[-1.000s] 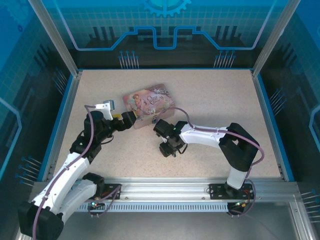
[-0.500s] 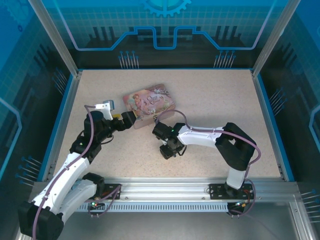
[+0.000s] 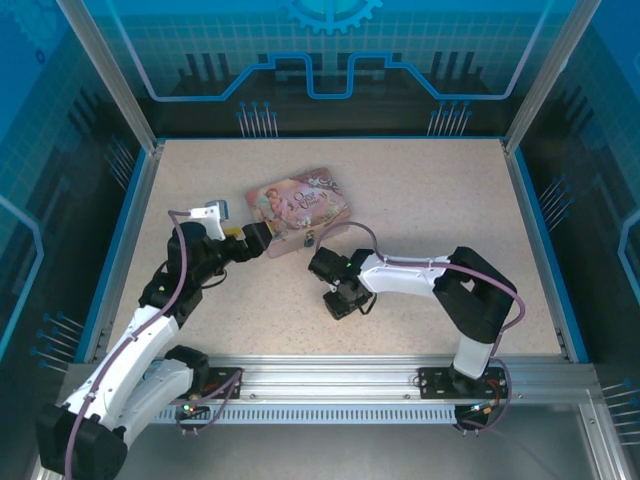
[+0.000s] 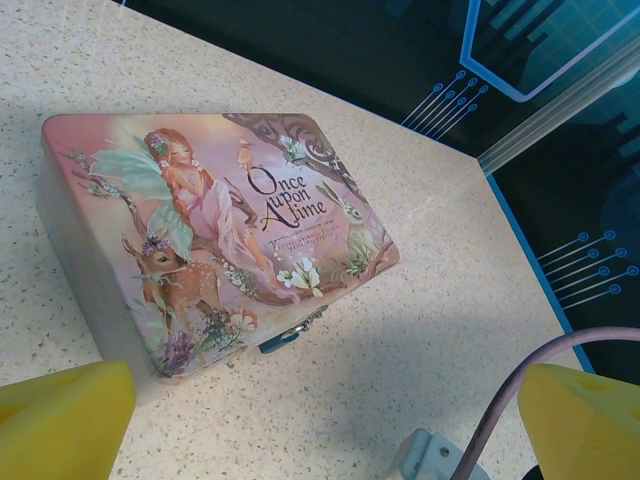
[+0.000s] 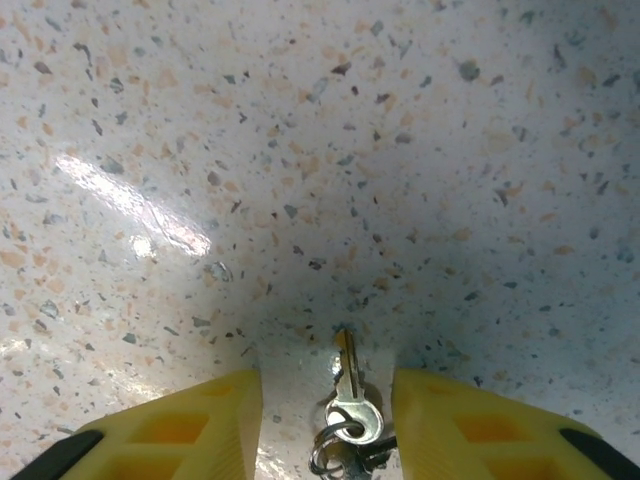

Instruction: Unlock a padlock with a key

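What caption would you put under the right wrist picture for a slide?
Right pincer, its yellow fingers apart, straddles a small key lying on the speckled table.

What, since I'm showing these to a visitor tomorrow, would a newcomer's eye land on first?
The pink illustrated tin near the table's middle draws the eye first, a tiny bluish padlock at its front edge. The open left gripper faces its side; the right gripper points down, yellow fingers either side of a small key on the speckled table.
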{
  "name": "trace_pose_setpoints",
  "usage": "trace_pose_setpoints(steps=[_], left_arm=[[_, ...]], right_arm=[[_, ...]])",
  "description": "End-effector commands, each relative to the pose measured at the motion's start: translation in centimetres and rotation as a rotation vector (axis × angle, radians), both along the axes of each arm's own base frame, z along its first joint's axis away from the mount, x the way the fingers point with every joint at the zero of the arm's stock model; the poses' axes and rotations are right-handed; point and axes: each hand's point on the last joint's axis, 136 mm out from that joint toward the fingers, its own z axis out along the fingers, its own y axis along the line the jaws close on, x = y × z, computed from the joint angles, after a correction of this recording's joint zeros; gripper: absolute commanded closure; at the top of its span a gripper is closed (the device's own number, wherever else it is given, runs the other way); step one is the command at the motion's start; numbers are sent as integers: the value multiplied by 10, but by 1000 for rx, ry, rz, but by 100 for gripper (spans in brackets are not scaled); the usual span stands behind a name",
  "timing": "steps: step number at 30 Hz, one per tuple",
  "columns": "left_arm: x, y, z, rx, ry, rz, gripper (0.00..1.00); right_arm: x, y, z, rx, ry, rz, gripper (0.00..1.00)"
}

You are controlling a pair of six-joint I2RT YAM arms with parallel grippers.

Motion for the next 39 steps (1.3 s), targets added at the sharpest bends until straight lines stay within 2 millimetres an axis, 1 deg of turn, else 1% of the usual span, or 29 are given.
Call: trace_pose_setpoints(steps=[1,16,23,29,33,39], left_arm=[[0,1,8,7,-29,2,1],[-2,2,10,14,-31,4,1],[-3,3,11,20,-31,8,1],[-3,3,12,22,-32,8,1],[-3,4,13,26,-36,8,1],[-3,4,15,28,-37,9,1]], right_arm=[[-23,-22,-8,-86,66,-5,63],[-22,-23,-6,-91,60,-9,78],[-19,-19,0,-66,41,-9,86],[-17,-16,6,-45,30,-7,91],[-16,-15,8,-31,30,-8,96],[-15,-13,13,6,30,-15,100]])
